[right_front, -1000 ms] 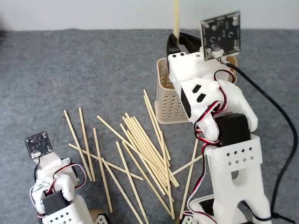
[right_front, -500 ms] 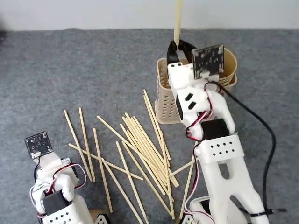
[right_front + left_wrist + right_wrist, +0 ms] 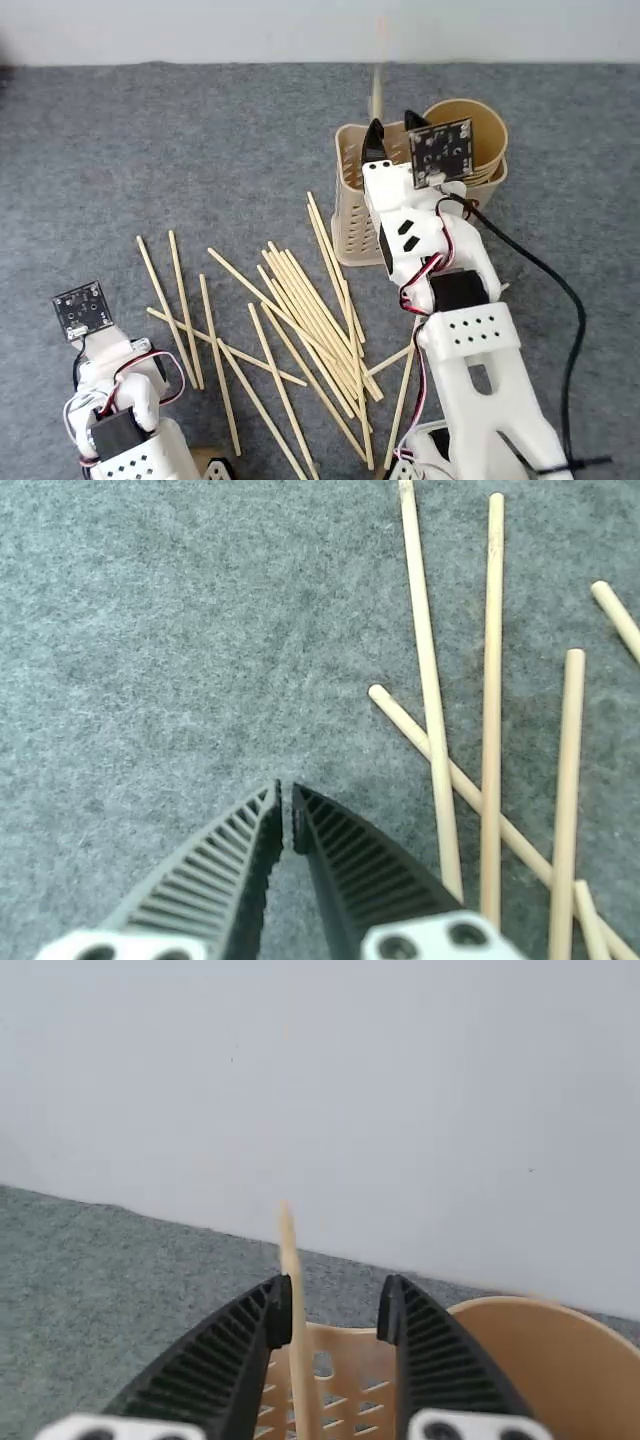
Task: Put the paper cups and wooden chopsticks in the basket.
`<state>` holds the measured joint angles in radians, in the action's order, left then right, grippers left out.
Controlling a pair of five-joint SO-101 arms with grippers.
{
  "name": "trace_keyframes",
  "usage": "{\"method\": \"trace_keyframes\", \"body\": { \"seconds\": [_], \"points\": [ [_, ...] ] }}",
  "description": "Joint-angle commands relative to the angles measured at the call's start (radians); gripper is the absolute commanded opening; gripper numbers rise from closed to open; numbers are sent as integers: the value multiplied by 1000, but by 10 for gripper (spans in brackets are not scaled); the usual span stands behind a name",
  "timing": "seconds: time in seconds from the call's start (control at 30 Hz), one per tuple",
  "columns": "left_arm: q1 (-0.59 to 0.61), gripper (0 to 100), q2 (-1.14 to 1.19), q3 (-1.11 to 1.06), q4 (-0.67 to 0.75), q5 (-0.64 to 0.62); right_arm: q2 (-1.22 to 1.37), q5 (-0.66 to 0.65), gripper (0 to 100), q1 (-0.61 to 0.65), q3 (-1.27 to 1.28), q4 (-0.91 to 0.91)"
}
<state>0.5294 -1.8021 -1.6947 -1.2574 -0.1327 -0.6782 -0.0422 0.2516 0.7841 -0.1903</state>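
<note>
My right gripper [image 3: 391, 132] [image 3: 335, 1295] hangs open just above the tan slotted basket [image 3: 355, 228] [image 3: 345, 1365]. One wooden chopstick [image 3: 377, 92] [image 3: 292, 1260] stands upright and blurred between the fingers, close to one finger, with its lower end down in the basket. Stacked paper cups [image 3: 482, 140] [image 3: 545, 1360] sit on the basket's right side. Several more chopsticks [image 3: 300, 315] [image 3: 432, 680] lie scattered on the grey mat. My left gripper [image 3: 285, 798] is shut with nothing in it, low over the mat beside the leftmost sticks.
The right arm's white body [image 3: 470, 340] stretches from the front edge to the basket, over the right end of the stick pile. A pale wall [image 3: 320, 1080] rises behind the mat. Bare mat [image 3: 170, 140] lies at the far left.
The right gripper came down toward the basket and opened. The chopstick it held upright has slipped lower and now blurs. The left arm has not moved.
</note>
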Motion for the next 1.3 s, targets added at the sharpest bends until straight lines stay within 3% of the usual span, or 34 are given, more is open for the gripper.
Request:
{"method": "trace_keyframes", "body": {
  "seconds": [0.0, 0.2, 0.47, 0.7, 0.97, 1.27],
  "points": [
    [-3, 17, -14, 12, 3, 2, -76, 55, 172, -8, -153, -168],
    [-3, 17, -14, 12, 3, 2, -82, 107, 172, 42, -330, -512],
    [-3, 17, -14, 12, 3, 2, -81, 112, 172, 225, -350, -799],
    [-3, 17, -14, 12, 3, 2, -84, 107, 172, 269, -302, -840],
    [-3, 17, -14, 12, 3, 2, -82, 107, 171, 263, -284, -725],
    [-3, 17, -14, 12, 3, 2, -7, 114, 171, 392, -218, -941]
  ]
}}
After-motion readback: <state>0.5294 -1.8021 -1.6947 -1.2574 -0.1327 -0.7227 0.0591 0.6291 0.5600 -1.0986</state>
